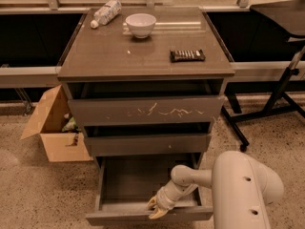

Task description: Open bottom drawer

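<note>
Arm (243, 190) of your robot, a bulky white shell at lower right, bends left through a rounded joint and slants down into the cabinet's lowest level. Its end effector (157, 208), pale with yellowish tips, sits at the inner top edge of the bottom drawer (119, 217) front, near the middle; it is partly open. That drawer stands pulled out, its dark inside showing, its front plain grey-brown. Above it sit the middle front (147, 145) and the white-scratched top front (143, 112). On the worktop (143, 56) rest a white bowl (140, 24), a plastic bottle (106, 13) lying on its side and a dark bar (187, 55); their print is too small to read.
</note>
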{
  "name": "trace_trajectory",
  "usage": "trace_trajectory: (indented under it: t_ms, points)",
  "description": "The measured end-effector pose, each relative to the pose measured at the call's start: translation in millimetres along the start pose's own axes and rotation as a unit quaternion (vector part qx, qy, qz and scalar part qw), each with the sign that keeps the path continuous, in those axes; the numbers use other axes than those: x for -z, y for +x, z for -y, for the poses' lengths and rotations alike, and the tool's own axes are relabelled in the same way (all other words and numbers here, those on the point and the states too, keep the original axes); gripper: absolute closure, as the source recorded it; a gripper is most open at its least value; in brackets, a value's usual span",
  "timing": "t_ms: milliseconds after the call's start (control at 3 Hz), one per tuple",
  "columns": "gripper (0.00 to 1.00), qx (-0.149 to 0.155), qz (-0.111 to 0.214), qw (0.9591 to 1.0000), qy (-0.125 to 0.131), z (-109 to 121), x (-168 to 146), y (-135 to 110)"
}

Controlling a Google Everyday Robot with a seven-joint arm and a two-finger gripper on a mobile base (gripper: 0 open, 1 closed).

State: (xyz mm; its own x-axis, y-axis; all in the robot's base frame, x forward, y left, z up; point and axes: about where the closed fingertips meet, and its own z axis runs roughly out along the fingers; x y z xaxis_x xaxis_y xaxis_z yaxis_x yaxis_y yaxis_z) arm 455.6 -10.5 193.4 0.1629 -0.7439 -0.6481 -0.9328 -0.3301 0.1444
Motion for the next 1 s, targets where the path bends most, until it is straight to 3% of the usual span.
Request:
trace_trajectory:
  t_ms: [333, 667, 1000]
  points:
    - [0.36, 0.0, 0.0, 1.0, 0.0, 0, 0, 0]
    - [0.12, 0.022, -0.004, 0.9997, 0.006, -8, 18, -7]
    - [0.0, 0.05, -0.01, 0.9983, 0.027, -16, 47, -14]
